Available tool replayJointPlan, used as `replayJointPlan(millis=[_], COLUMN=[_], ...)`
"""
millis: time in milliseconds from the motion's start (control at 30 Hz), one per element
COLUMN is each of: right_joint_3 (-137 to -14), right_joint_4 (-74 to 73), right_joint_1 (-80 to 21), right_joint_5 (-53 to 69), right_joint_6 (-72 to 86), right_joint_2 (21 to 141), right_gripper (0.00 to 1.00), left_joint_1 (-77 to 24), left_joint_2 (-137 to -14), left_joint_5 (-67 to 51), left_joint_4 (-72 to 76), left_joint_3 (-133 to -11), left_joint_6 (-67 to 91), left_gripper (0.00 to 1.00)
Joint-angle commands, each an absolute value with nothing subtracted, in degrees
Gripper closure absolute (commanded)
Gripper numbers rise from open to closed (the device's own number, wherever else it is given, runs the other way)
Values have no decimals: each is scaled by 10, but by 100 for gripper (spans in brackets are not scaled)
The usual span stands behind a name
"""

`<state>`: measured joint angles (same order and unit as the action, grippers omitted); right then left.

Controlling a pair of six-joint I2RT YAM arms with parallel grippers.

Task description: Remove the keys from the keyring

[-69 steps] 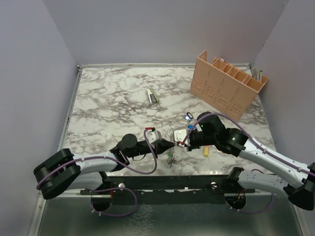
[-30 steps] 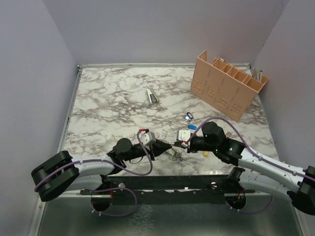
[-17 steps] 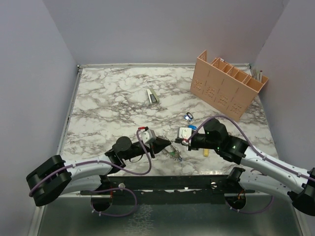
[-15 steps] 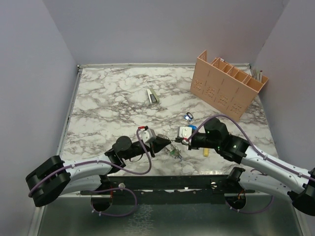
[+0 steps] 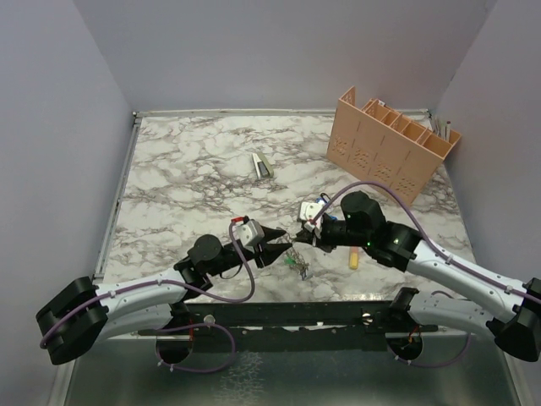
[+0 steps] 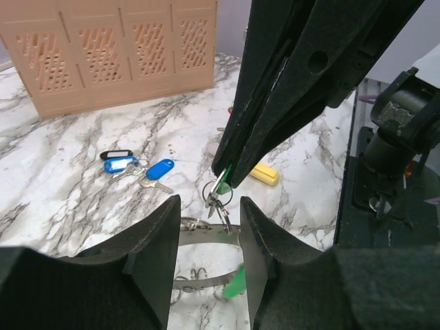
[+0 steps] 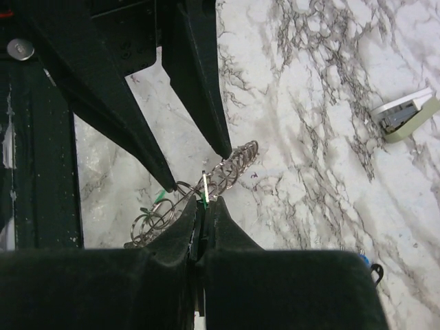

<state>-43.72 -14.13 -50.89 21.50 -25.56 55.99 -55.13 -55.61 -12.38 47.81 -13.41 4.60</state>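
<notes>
The keyring (image 6: 206, 251) is a wide grey coiled band hanging above the marble, seen in the top view as the keyring (image 5: 297, 264) near the front edge. My left gripper (image 6: 210, 206) is open, and its fingers (image 6: 155, 258) straddle the band. My right gripper (image 7: 204, 203) is shut on a green-headed key (image 6: 221, 185), which dangles with small rings just above the band. The coil of the keyring (image 7: 237, 165) shows just beyond its tips. Another green key (image 6: 235, 283) hangs by the band. Two blue-headed keys (image 6: 159, 169) lie loose on the table further off.
An orange slotted rack (image 5: 389, 144) stands at the back right. A stapler (image 5: 262, 165) lies mid-table. A small yellow block (image 5: 354, 258) sits by the right arm. The table's front edge and a black rail (image 5: 296, 315) run just in front of the grippers.
My left gripper has gone from shut to open, so the keyring now lies between its fingers. Both grippers have shifted slightly toward the back, the right one still pinching the green key.
</notes>
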Motion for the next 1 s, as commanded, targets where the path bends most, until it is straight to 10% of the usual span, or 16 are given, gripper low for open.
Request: replayJointPlan(millis=[0, 967], right_joint_3=[-481, -489], right_joint_4=[-157, -198], right_joint_1=[-508, -532], right_joint_5=[168, -23], right_joint_6=[-155, 184], right_joint_2=[575, 603], right_gripper=[99, 99], left_joint_1=[-553, -554], left_joint_2=[-539, -548], left_joint_5=[-64, -41], left_joint_4=[430, 358], left_joint_3=[-146, -173], left_joint_6=[28, -19], left_gripper=[58, 37])
